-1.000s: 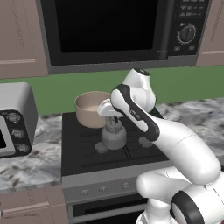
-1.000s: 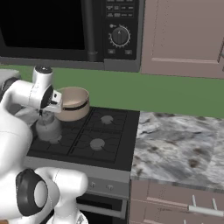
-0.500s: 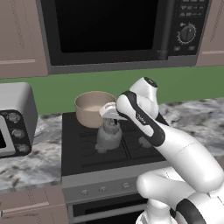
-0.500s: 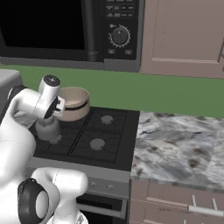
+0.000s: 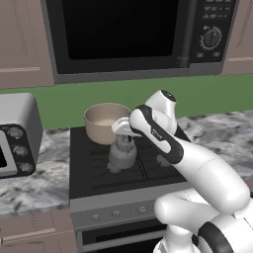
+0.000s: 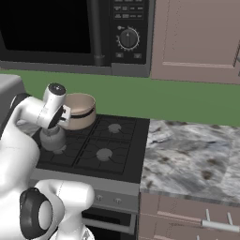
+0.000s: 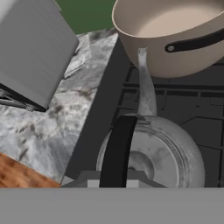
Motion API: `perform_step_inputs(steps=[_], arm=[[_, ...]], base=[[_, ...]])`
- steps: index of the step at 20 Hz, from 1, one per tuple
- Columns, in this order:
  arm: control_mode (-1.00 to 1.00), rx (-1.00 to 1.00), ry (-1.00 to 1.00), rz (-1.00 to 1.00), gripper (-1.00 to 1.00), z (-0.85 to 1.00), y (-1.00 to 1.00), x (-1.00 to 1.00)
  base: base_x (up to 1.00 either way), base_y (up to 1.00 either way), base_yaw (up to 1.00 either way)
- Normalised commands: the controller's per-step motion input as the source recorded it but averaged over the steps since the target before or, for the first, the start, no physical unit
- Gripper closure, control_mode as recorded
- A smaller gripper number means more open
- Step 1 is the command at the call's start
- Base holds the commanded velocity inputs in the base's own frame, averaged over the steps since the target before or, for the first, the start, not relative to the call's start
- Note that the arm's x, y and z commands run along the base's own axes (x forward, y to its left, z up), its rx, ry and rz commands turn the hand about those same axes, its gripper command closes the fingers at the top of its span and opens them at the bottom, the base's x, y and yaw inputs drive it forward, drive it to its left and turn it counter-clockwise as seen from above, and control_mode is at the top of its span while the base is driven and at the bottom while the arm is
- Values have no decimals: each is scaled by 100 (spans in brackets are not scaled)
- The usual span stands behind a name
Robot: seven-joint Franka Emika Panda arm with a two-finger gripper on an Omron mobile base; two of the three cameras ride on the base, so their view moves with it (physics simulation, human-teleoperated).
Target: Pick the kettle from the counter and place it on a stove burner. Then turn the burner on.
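while its finger state cannot be told, the gripper [image 5: 123,133] tops the squat grey kettle [image 5: 122,153].

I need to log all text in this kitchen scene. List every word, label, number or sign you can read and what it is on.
No text can be read with certainty.
Small dark lettering on the robot arm: too small to read.
Marks around the microwave dial and on its buttons: blurred, unreadable.
Toaster oven knobs: no legible labels.
Kettle, saucepan, stove: no writing visible.
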Motion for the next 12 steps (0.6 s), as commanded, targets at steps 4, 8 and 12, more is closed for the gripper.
perform_step_inputs(steps=[4, 8, 12], arm=[[-100, 0, 0, 0, 100, -14, 7, 15], [-100, 0, 0, 0, 100, -21, 11, 5], [-100, 0, 2, 0, 100, -16, 9, 4]], base=[[0, 0, 0], [0, 0, 0], [0, 0, 0]])
